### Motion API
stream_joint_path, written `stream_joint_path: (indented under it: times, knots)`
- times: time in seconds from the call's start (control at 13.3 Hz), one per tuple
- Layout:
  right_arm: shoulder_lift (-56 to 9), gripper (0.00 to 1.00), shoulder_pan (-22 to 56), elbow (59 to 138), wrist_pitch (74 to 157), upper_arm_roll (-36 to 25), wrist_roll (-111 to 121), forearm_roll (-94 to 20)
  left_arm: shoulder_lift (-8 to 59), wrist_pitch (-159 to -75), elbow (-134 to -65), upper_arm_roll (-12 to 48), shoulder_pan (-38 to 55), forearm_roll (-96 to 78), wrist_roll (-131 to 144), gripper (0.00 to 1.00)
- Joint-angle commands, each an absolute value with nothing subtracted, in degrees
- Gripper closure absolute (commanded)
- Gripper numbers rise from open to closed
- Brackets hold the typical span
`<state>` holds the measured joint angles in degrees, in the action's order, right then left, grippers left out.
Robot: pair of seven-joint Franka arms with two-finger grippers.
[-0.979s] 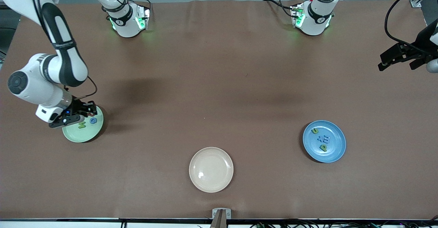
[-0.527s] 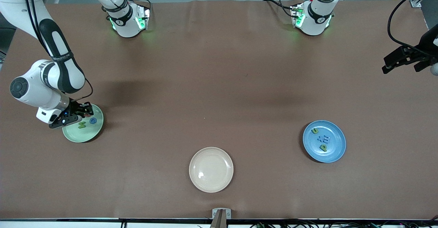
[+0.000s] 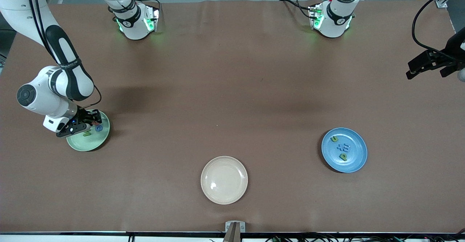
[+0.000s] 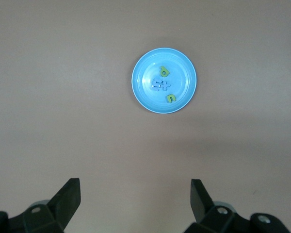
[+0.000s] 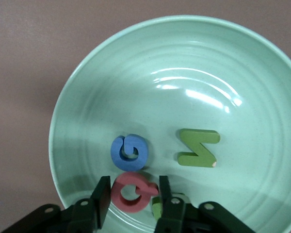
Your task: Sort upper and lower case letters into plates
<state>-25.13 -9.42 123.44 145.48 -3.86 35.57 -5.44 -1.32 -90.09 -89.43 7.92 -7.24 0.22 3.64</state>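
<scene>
Since a second ago our right gripper [image 5: 132, 199] has edged toward the green plate's [image 3: 78, 145] middle, and its fingers have eased slightly apart around the red letter [image 5: 131, 191], which lies on the plate touching the blue letter [image 5: 129, 152]; a green letter [image 5: 199, 148] lies apart. Our left gripper [image 4: 136, 196] waits wide open, empty, near the table's [image 3: 232, 71] edge. The blue plate [image 3: 358, 160] sits nearer the front camera, the beige plate [image 3: 224, 194] nearest. Bare cloth lies between them.
</scene>
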Motion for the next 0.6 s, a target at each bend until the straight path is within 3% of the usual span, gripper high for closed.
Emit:
stream_joint_path:
  times: [0.0,0.53]
  knots:
    - [-22.6,0.01,-10.4,123.9,143.5,-2.6,35.2,-5.2,-1.8,-88.9,-89.3,8.0,-7.7,1.2,3.3,0.0]
    - [-5.9,0.01,-4.0,122.6,124.7,-2.3,12.7,-5.1,-3.7,-89.0,-92.2,9.4,-7.6,1.2,3.6,0.0]
